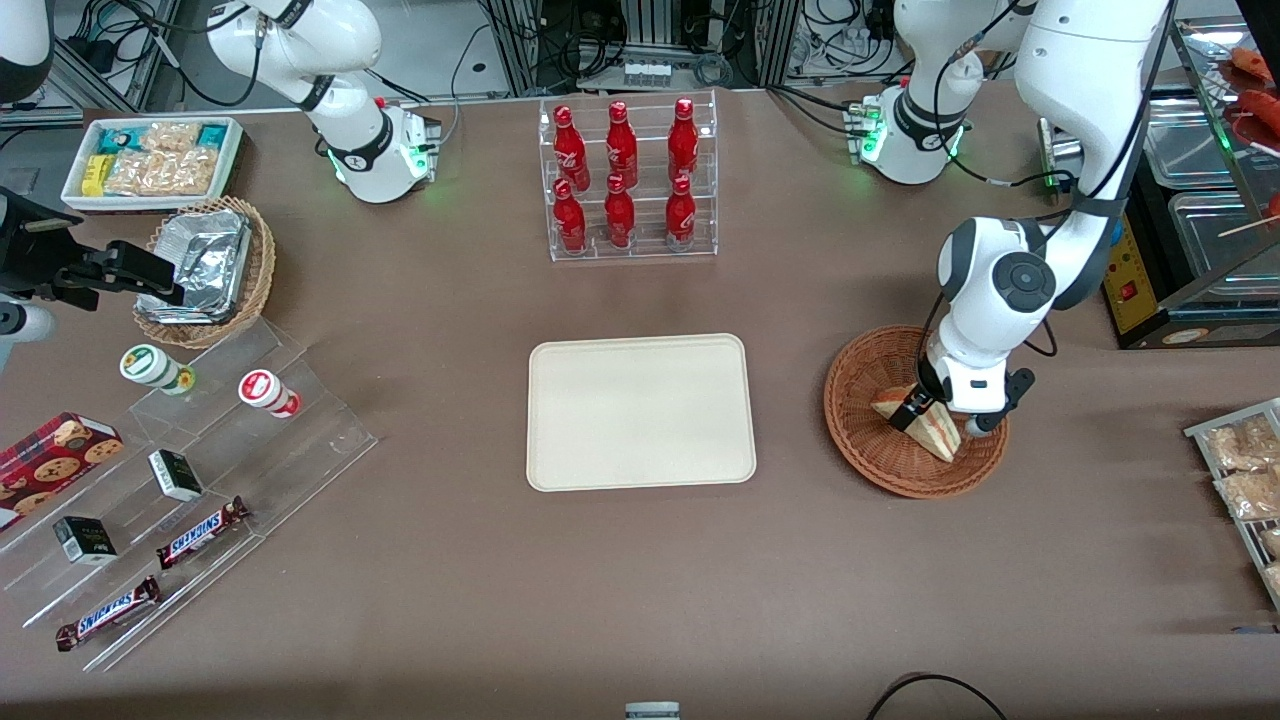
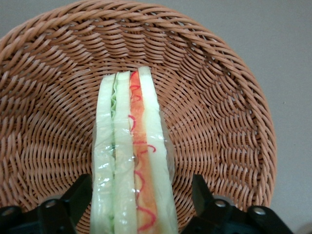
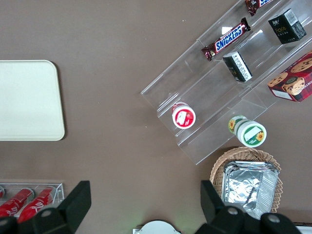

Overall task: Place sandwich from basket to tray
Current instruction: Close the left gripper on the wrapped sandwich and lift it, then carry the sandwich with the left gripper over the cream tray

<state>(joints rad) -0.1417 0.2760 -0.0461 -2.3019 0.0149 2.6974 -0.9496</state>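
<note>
Hidden and cut-off bits around the basket

The gripper sits down in the basket, its wrist covering part of the rim and the sandwich; in the wrist view the sandwich runs off the edge, and whether the fingers touch it isn't clear.

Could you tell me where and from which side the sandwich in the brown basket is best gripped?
Grip the sandwich across its two flat bread faces, coming down from above. It stands on edge in the basket, with the layered cut edge facing up, so the broad faces are free. The gripper is already there, its fingers open on either side.
</note>
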